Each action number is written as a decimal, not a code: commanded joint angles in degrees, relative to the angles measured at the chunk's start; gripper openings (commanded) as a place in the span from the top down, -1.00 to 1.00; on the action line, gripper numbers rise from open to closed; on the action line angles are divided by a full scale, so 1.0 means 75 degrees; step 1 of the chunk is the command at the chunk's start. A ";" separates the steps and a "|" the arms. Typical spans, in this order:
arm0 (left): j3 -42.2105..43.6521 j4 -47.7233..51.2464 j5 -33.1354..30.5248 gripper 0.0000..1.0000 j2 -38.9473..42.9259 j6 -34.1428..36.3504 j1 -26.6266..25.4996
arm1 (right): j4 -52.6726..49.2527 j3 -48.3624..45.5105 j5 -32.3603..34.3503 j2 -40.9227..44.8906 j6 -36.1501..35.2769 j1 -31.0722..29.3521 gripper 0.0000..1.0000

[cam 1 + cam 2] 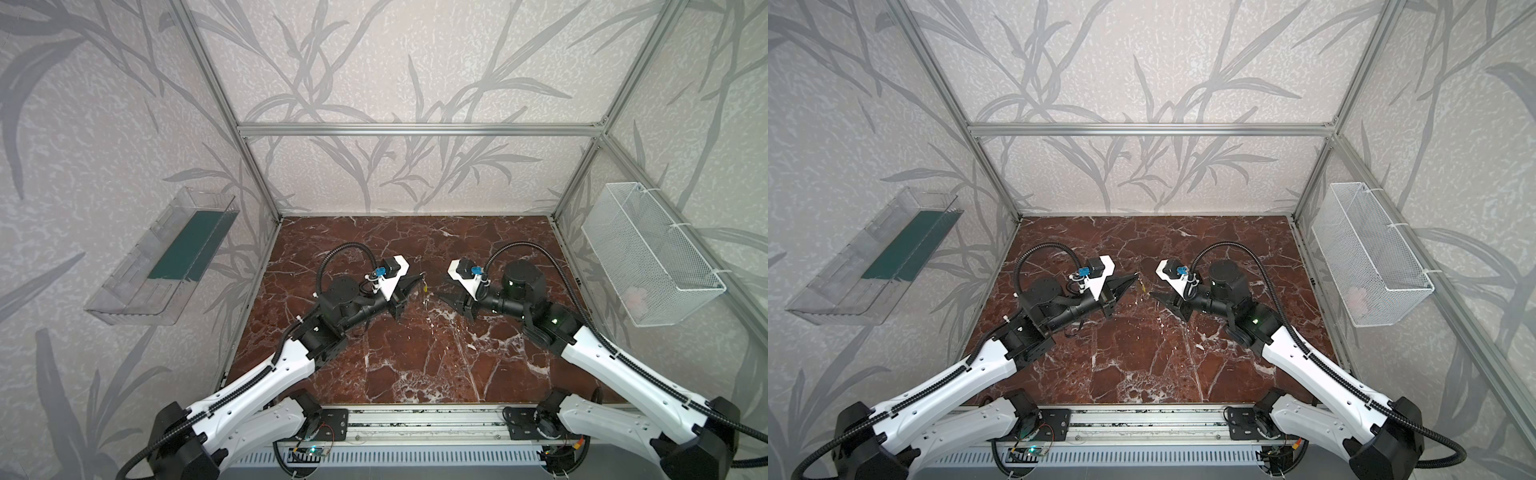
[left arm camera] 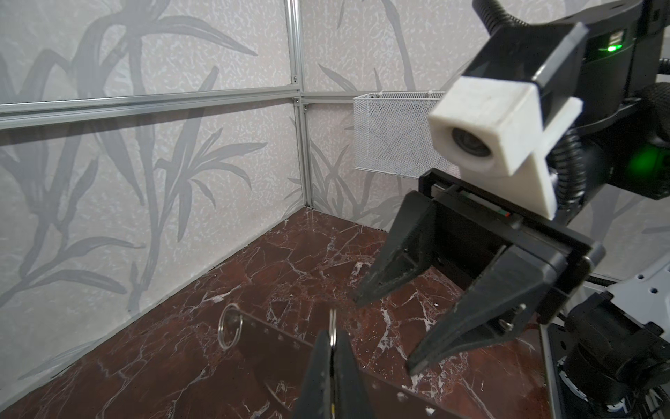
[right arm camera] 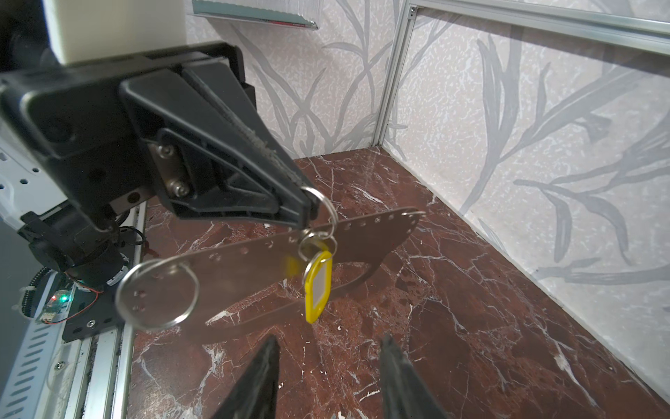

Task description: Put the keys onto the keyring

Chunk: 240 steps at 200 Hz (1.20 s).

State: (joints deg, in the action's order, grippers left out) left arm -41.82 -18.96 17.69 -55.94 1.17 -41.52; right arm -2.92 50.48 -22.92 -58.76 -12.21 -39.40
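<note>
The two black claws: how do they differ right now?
The left gripper is shut, its tips pinching the keyring; the right gripper stands open. The left gripper carries a load, the keys and yellow tag dangling from the ring; the right gripper holds nothing. Both are black, pointed and hover above the table, facing each other.

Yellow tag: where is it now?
In the right wrist view the yellow tag hangs mid-air from the keyring pinched in the fingers of the left gripper, by the beige piece; both top views show it mid-scene.
</note>
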 commanded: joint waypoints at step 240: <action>-0.0242 -0.1269 -0.1606 1.00 -0.0888 -0.0613 -0.0043 | 0.1831 -0.0227 0.0503 -0.1013 0.1796 -0.0174 0.31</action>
State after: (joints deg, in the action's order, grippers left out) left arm -41.87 -25.78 4.54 -62.85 -2.61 -41.56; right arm 7.49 47.40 -22.13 -66.30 0.01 -40.40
